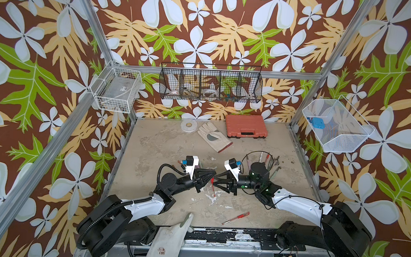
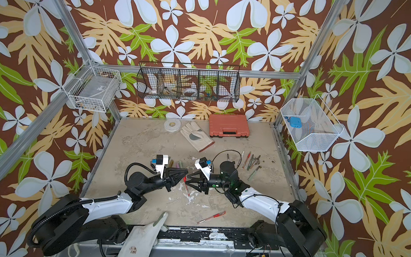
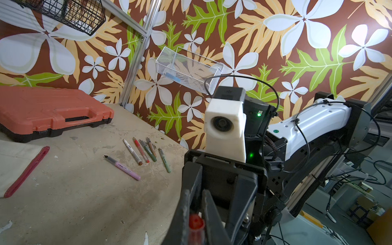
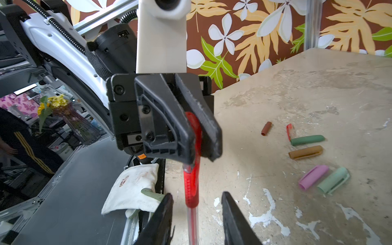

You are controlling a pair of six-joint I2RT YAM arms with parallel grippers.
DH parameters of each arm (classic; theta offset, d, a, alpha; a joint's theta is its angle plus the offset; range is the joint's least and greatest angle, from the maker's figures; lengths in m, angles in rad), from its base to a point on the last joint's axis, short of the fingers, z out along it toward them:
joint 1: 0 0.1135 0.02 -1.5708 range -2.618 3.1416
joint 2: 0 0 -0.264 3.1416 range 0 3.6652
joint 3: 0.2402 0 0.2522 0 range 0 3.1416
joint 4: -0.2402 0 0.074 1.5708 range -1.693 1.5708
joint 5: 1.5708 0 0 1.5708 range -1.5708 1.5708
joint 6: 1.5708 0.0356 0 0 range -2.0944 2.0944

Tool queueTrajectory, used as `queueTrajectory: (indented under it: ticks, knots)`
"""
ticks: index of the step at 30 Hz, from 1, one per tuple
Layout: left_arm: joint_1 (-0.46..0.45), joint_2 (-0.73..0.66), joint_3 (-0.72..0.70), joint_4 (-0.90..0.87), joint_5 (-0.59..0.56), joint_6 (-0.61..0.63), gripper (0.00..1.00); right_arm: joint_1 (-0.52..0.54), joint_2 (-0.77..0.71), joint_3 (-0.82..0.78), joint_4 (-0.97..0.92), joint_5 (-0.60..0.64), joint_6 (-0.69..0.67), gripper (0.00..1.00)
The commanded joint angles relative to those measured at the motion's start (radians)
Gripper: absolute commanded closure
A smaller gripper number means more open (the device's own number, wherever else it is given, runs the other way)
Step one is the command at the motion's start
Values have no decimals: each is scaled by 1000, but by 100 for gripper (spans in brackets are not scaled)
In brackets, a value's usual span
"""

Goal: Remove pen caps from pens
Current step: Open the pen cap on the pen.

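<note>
1. Left tool clamps the translucent red cap of a clear-barrelled red gel pen; right tool stands open astride the barrel, not touching; the cap seems not yet off.
2. Six loose stubby plastic caps lie on the bench; six uncapped pens lie well apart from them; one capped red gel pen waits.

Wallpaper: brown w/ white flowers, tan & green leaves. Table mottled beige, white chips; tool case orange-red. Maroon cap, dk green cap, brown cap, pink cap, pale green cap; red cap on clear pen w/ red grip.
</note>
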Motion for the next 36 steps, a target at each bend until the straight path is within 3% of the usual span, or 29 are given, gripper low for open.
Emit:
queueTrajectory:
  ticks: [1,9,17,20,24,27,30,36]
  knots:
    - [1,4,-1,83,42,-19,100,2,18,12,60,-65,28,61]
    - [0,33,-6,156,76,-52,100,30,57,37,36,-86,4,69]
    - [0,33,-8,160,67,-61,99,44,66,45,27,-79,-15,95]
    - [0,27,-7,140,51,-58,89,44,52,43,6,-50,-31,100]
    - [0,30,-1,110,36,-54,63,43,30,43,-29,5,-51,100]
    - [0,31,1,106,36,-50,58,44,4,38,-50,49,-65,100]
    - [0,29,-1,103,36,-45,58,44,-20,24,-48,73,-70,100]
    - [-1,51,11,105,58,-46,72,44,-12,29,-48,54,-69,100]
